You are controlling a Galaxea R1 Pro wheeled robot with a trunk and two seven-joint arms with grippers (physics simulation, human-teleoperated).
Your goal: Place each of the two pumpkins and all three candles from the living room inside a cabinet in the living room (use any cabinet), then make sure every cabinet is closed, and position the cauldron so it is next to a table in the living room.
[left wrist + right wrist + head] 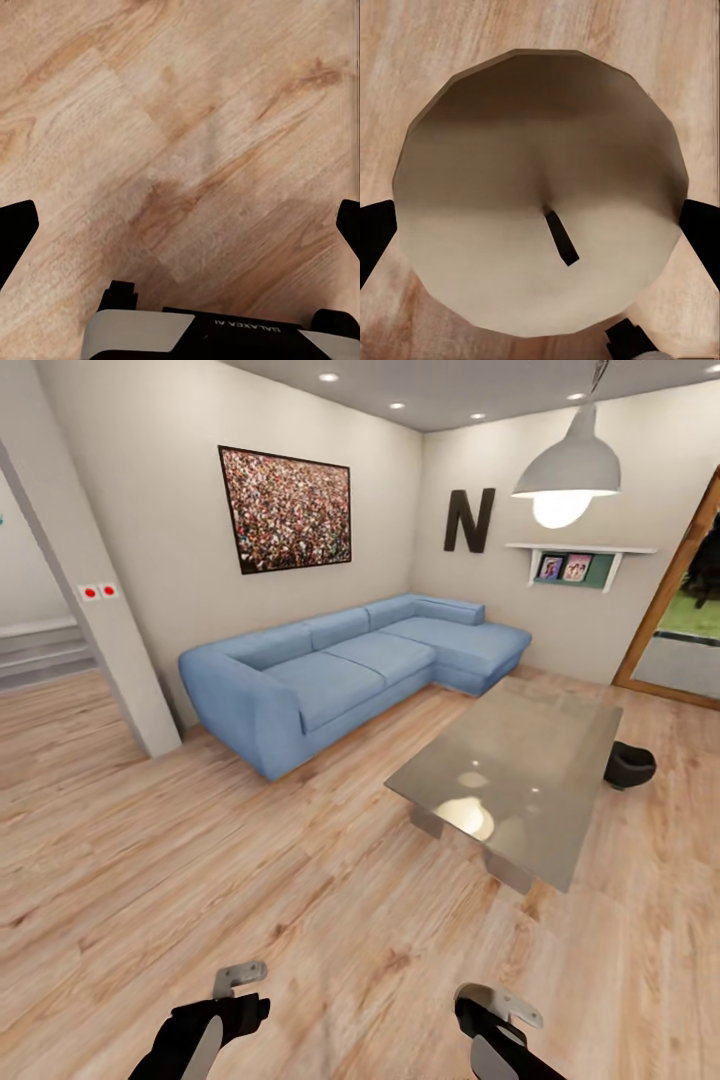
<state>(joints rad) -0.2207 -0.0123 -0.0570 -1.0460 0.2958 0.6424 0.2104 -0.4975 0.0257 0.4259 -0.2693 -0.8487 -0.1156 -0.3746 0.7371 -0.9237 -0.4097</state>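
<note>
Your right gripper (540,232) grips a stubby beige-grey candle (540,187), seen end-on: round faceted top, short dark wick, a black fingertip (375,240) at each flank. Your left gripper (180,232) hangs with jaws wide over light wood plank floor (187,112). The glossy grey rectangular coffee table (520,760) lies at one o'clock; the small black round cauldron (630,764) sits just beside its far right edge. A blue corner sofa (340,670) stands at twelve.
</note>
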